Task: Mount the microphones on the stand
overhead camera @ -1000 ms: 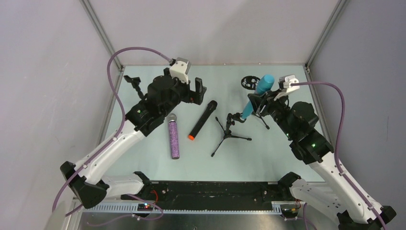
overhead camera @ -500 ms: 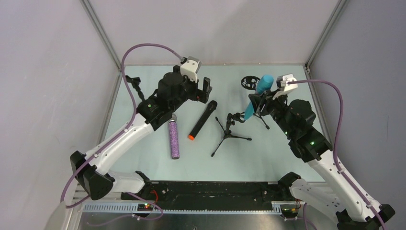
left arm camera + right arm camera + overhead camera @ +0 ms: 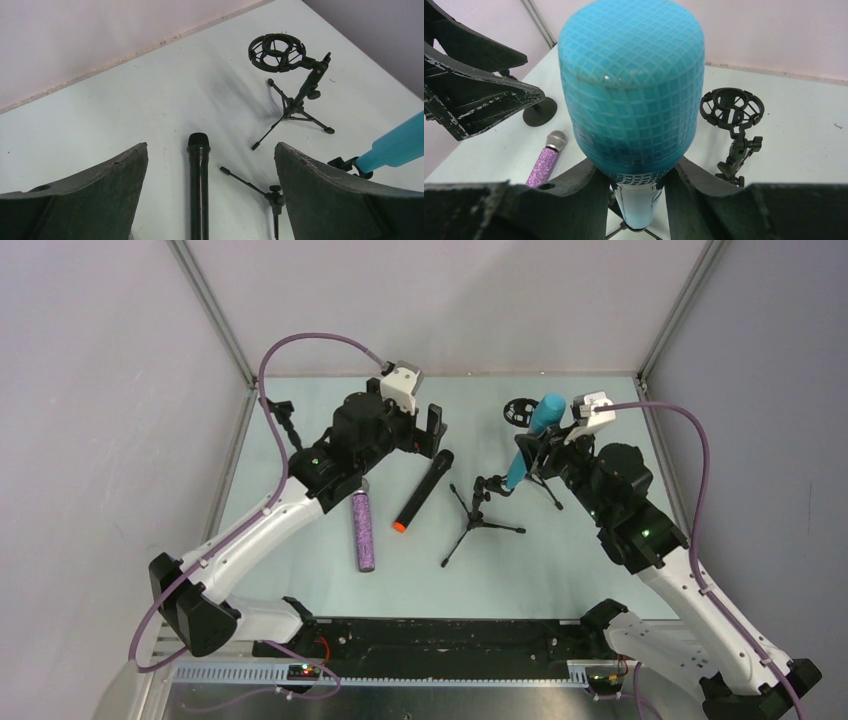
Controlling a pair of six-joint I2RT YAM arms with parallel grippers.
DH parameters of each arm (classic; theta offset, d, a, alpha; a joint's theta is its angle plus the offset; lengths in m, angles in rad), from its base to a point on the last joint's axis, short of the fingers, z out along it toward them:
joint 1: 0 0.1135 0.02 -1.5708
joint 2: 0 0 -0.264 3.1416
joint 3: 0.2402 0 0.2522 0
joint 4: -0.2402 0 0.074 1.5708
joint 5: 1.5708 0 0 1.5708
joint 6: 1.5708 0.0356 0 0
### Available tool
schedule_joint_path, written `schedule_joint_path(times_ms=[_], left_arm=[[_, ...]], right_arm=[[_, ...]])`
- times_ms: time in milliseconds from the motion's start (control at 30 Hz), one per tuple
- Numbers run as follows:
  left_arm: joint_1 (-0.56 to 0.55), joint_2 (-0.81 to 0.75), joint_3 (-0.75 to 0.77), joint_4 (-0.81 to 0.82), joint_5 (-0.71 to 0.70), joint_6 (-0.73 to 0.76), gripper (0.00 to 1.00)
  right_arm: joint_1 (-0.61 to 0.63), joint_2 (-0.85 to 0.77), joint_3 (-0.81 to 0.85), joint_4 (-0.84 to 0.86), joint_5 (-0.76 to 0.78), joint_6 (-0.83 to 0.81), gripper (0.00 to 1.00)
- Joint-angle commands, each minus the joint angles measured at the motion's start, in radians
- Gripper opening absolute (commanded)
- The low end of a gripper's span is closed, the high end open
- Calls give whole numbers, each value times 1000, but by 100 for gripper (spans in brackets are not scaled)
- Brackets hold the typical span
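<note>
My right gripper (image 3: pixel 634 172) (image 3: pixel 537 452) is shut on the turquoise microphone (image 3: pixel 631 90) (image 3: pixel 533 438), which tilts head-up. Its lower end sits at the clip of a small tripod stand (image 3: pixel 478 512) (image 3: pixel 272 196). The black microphone with an orange end (image 3: pixel 420 490) (image 3: pixel 198 185) lies flat on the table. My left gripper (image 3: pixel 211 146) (image 3: pixel 428 435) hangs open above its head end, one finger on each side, not touching it. The purple glitter microphone (image 3: pixel 363 530) (image 3: pixel 544 162) lies to the left of the black one.
A second stand with a round shock-mount ring (image 3: pixel 519 410) (image 3: pixel 285 55) (image 3: pixel 732 107) stands at the back, right behind the turquoise mic. A small black stand with a round base (image 3: pixel 281 416) (image 3: pixel 540 111) is at the back left. Enclosure walls (image 3: pixel 450 300) border the table.
My left arm has moved only slightly right, keeping its open gripper over the black mic's head. The right gripper has barely moved, still holding the turquoise mic.
</note>
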Motion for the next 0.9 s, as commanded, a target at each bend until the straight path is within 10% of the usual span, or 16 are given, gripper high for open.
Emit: schedule_joint_path(times_ms=[0,867], left_arm=[[5,-7,-16,42,13,2,100],[8,-8,-60,64,1,-34,100]], right_arm=[[-3,4,19,69,-2,-1,0],[-1,6,-95,121,-69,15,0]])
